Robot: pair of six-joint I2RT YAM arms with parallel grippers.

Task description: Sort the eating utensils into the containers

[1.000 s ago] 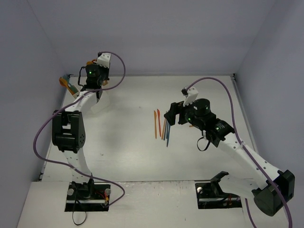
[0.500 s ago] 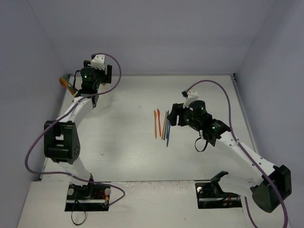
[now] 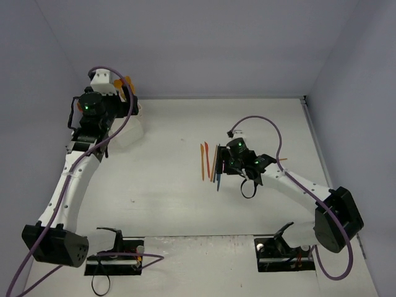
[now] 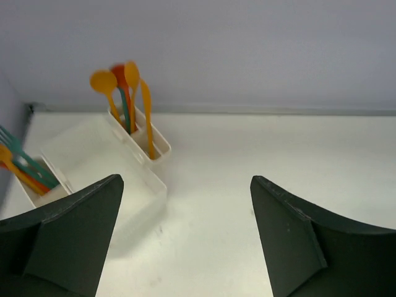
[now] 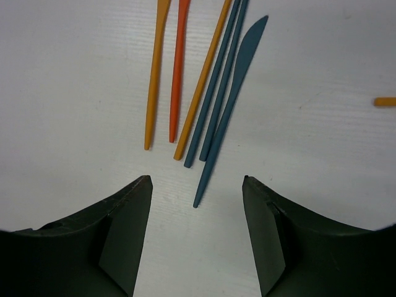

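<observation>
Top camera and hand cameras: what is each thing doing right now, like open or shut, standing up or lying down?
Left fingers: open wide, holding nothing.
Right fingers: open, low over the loose utensils, holding nothing.
Spoons: standing upright in a narrow bin of the containers.
Teal and orange utensils: leaning in another bin.
Loose utensils: lying flat on the table, side by side.

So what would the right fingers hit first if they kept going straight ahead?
Probably the blue knife: its near end lies just ahead, between the right fingers; their height above it is unclear.
</observation>
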